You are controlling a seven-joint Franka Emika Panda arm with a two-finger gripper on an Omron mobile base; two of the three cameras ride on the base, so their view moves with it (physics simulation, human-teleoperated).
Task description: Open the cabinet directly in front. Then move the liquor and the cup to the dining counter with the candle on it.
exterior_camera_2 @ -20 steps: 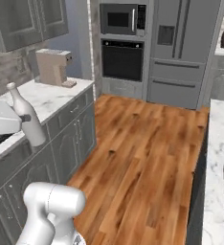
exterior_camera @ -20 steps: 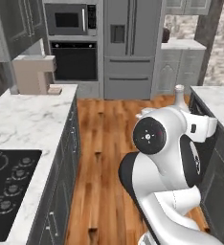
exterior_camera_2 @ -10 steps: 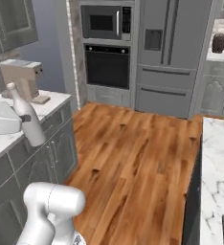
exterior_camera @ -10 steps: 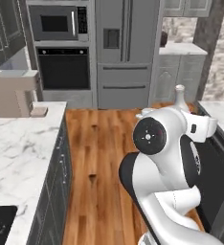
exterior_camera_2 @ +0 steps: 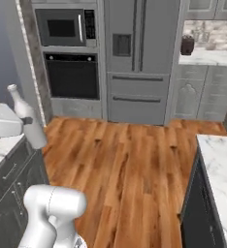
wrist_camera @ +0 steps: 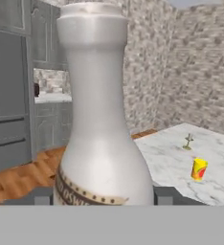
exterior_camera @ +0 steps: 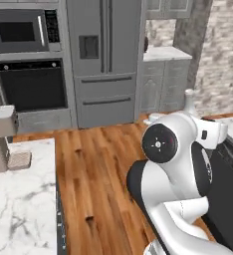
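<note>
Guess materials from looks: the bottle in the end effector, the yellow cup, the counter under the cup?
Liquor: pale grey, smooth with a soft sheen; glass or glazed ceramic, unclear; banded label near its base.
Cup: bright yellow with a red-orange pattern, likely plastic or paper.
Dining counter: white with grey veins, looks like polished marble.

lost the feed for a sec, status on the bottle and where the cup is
Gripper shut on the liquor, bottle upright. Cup standing on the marble dining counter, candle close beside it. Nothing between bottle and counter.
</note>
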